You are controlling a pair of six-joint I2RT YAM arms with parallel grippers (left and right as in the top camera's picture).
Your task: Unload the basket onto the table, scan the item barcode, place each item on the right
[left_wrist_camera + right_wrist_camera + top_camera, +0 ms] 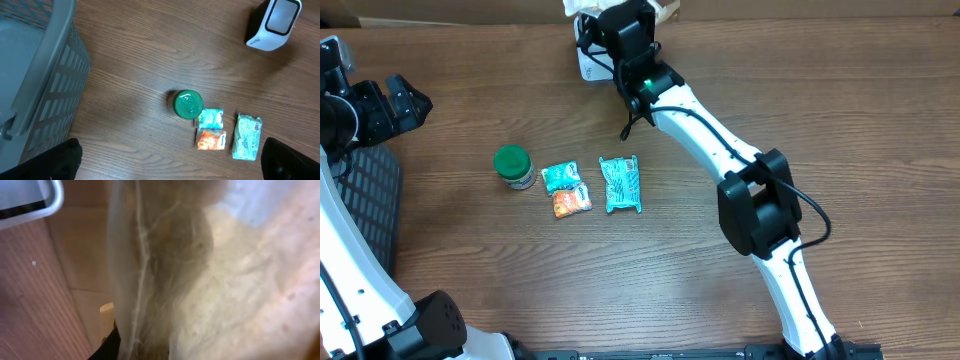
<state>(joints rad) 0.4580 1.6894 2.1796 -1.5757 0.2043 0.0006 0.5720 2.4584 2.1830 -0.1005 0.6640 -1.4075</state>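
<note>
Four loose things, overhead: a jar (512, 166) with a green lid, a small teal packet (560, 177), an orange packet (571, 203) and a bigger teal packet (620, 185), all bunched up on the table (840, 110) left of its middle.
Scanner spot, overhead: the white scanner (590, 66) sits near the far edge, half tucked under the right arm.
Right side, overhead: the right gripper (620, 15) is up at the far edge just past the scanner, pinching a clear bag (577, 9) that pokes out on both sides of it.
Left side, overhead: the left gripper (412, 100) is by the left edge, jaws spread wide with nothing in them, well apart from the packets.
Basket, overhead: a grey basket (365, 195) hugs the left edge.
Left wrist: both dark fingers (65, 160) sit in the bottom corners, far apart. The basket wall is on the left, the scanner top right, and the jar touches the small teal packet.
Right wrist: super blurry. The bag fills the frame with something pale inside, and a scanner corner shows top left.
</note>
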